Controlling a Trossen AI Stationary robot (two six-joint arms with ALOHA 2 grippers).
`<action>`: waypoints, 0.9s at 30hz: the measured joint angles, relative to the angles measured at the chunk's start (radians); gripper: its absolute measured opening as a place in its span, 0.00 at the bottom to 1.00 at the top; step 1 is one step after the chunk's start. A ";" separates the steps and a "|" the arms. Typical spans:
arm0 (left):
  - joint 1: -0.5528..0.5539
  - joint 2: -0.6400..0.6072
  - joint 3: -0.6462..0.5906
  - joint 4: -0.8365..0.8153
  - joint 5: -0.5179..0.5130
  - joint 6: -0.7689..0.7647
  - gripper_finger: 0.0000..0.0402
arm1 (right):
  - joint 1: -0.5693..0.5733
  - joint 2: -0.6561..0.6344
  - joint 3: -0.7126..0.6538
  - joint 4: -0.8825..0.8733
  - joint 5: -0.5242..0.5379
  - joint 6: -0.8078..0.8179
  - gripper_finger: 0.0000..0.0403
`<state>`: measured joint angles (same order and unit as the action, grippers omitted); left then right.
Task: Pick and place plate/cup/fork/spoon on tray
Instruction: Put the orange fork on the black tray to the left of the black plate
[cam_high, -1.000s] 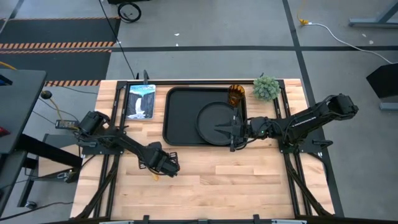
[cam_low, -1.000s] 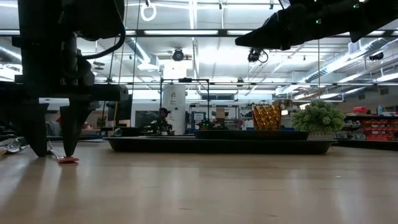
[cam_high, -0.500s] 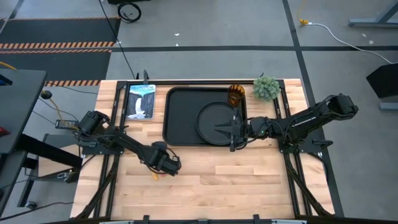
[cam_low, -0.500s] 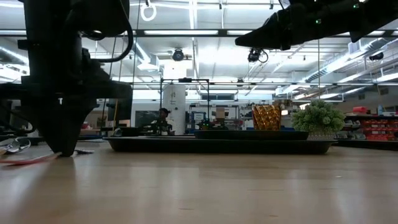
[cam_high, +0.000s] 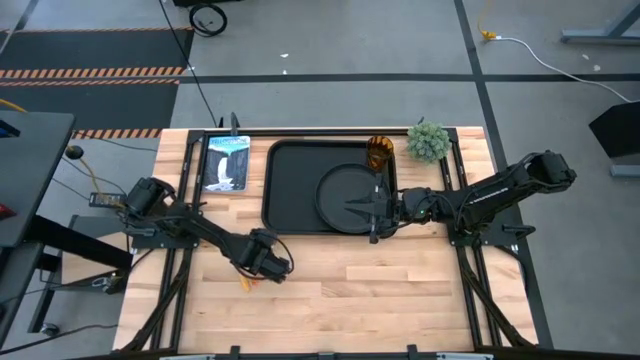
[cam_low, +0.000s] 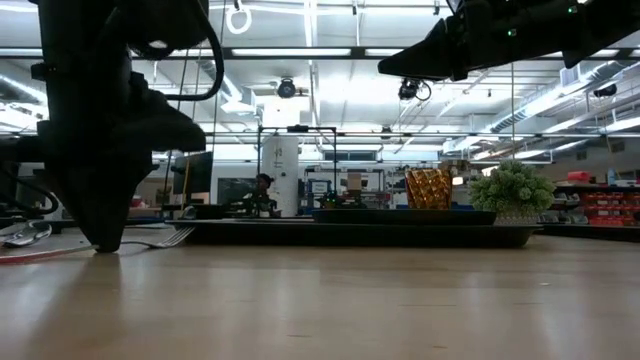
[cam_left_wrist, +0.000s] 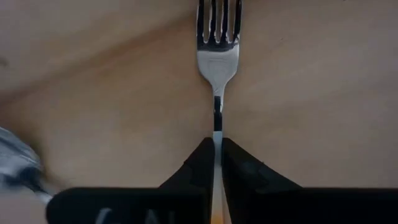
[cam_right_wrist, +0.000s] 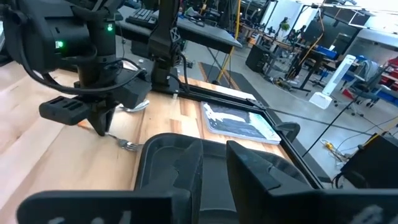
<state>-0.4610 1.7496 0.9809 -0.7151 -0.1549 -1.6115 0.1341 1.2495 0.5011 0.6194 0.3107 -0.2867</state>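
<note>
Left wrist view: left claw (cam_left_wrist: 216, 146) pinches the fork (cam_left_wrist: 217, 59) handle, pointing straight down.

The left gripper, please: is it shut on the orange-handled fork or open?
Shut: the left gripper pinches the orange-handled silver fork by its stem, tines on the wooden table.

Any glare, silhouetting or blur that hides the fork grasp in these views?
Low view: bright ceiling lights backlight the left gripper into a black silhouette. Left wrist view: the fork is evenly lit and fairly sharp, with soft blur at one edge. High view: even light, but the arm covers the grasp.
</note>
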 joint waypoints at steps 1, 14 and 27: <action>-0.001 -0.009 0.000 0.023 0.022 -0.004 0.07 | 0.000 0.000 0.000 0.000 0.000 0.000 0.19; 0.001 -0.039 0.002 0.139 0.017 0.000 0.06 | 0.001 0.000 0.000 0.000 0.000 0.007 0.19; 0.111 -0.041 0.003 0.310 -0.012 0.121 0.06 | 0.001 0.000 0.000 0.000 0.000 0.007 0.19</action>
<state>-0.3500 1.7084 0.9836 -0.4053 -0.1672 -1.4907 0.1349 1.2499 0.5011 0.6193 0.3111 -0.2802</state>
